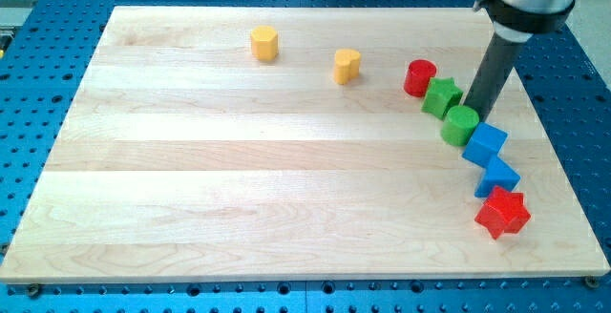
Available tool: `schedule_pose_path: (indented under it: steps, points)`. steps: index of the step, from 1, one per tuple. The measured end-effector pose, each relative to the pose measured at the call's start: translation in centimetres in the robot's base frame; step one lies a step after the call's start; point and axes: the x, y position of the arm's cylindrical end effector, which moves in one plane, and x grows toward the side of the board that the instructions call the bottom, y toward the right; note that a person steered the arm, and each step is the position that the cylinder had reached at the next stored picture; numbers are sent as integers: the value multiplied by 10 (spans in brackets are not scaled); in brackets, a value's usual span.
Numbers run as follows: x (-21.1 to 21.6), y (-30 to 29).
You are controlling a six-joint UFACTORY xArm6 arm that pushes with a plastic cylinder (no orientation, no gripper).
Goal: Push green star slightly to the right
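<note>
The green star [440,95] lies on the wooden board [239,179] at the view's right, between a red cylinder [418,77] at its upper left and a green cylinder [459,125] at its lower right. My dark rod comes down from the view's top right. My tip [476,115] stands just right of the green star and at the upper right of the green cylinder, close to both; I cannot tell whether it touches them.
Below the green cylinder a blue cube [485,145], a second blue block [498,176] and a red star [502,212] run down toward the board's right edge. A yellow hexagonal block [264,42] and a yellow heart-like block [347,65] lie near the top.
</note>
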Motion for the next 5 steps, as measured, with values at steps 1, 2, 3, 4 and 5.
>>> schedule_pose_path:
  steps: [1, 2, 3, 4, 5]
  points:
    - [2, -41]
    - [9, -65]
    - [-7, -84]
    - [-32, -81]
    - [-32, -77]
